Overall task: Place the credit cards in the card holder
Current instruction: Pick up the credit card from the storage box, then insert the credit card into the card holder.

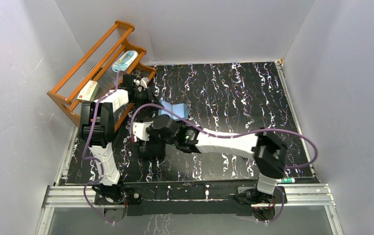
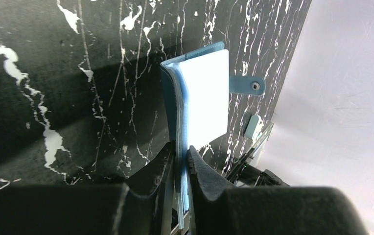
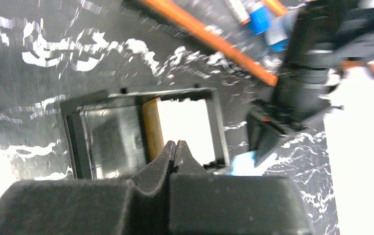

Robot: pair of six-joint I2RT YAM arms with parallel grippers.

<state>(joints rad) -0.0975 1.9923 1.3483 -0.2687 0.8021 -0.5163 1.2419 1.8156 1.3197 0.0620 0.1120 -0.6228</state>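
Our left gripper clamps the card holder by its edge, while our right gripper is pressed together over the credit cards in the black box, so we risk lifting away empty if the tips grip no card.

A robotics lab test cell: plain white panels box in a black marbled tabletop, and a left arm and right arm, trailing purple cables, are bolted to an aluminium rail.
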